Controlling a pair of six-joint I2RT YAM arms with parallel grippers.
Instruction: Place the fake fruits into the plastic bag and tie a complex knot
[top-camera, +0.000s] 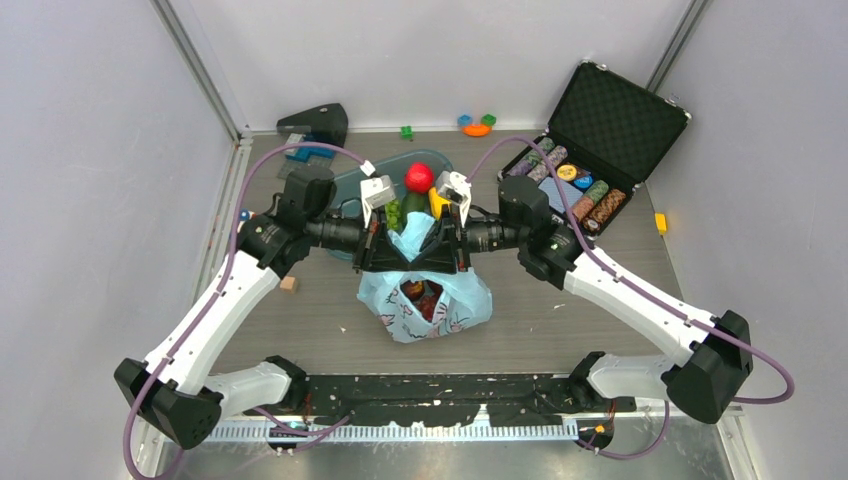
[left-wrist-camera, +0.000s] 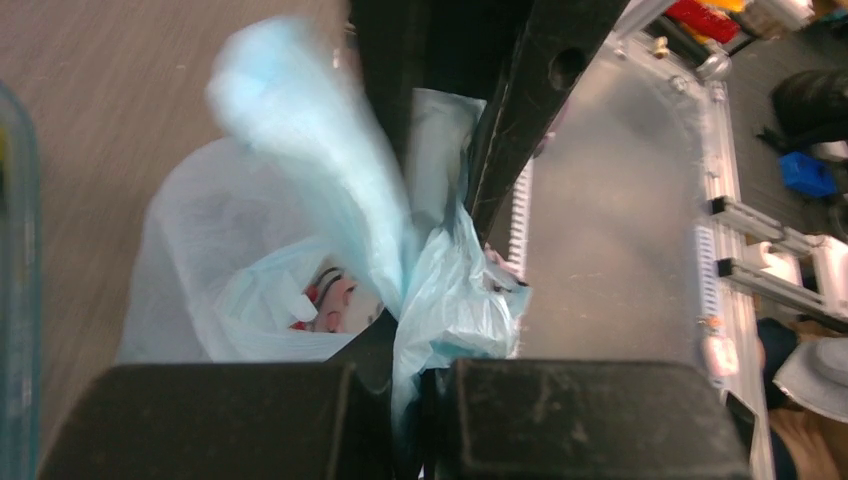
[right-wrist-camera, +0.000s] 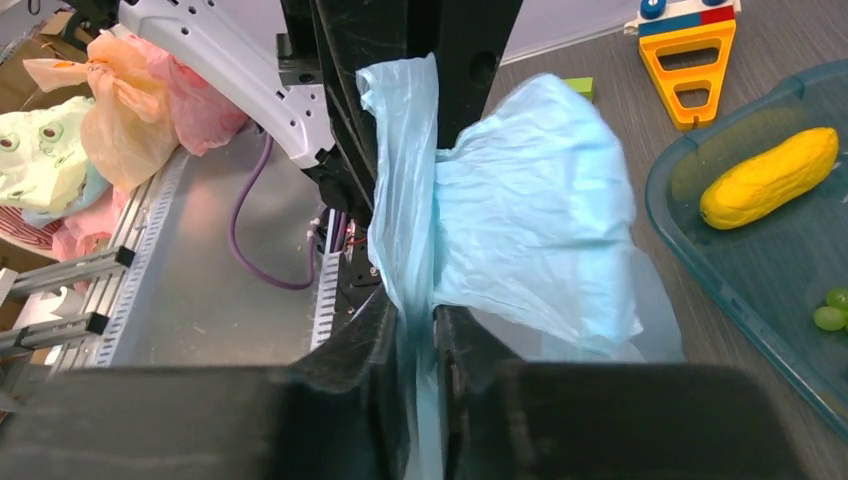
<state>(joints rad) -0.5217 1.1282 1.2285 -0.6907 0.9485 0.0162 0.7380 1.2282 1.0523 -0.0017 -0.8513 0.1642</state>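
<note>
Grey surface, mid-frame: plastic bag holds fake fruits. Left pincer pinching bag plastic, right pincer pinching bag plastic too, both meeting over bag mouth.

The top view looks steeply down from above and behind the arm bases, far enough back to take in the whole table, with the plastic bag at centre. The left wrist view sits right against the plastic bag, facing rightward across it. The right wrist view is as close, facing leftward across the plastic bag, with the tub beside it. All three views share the bag's lifted top.
</note>
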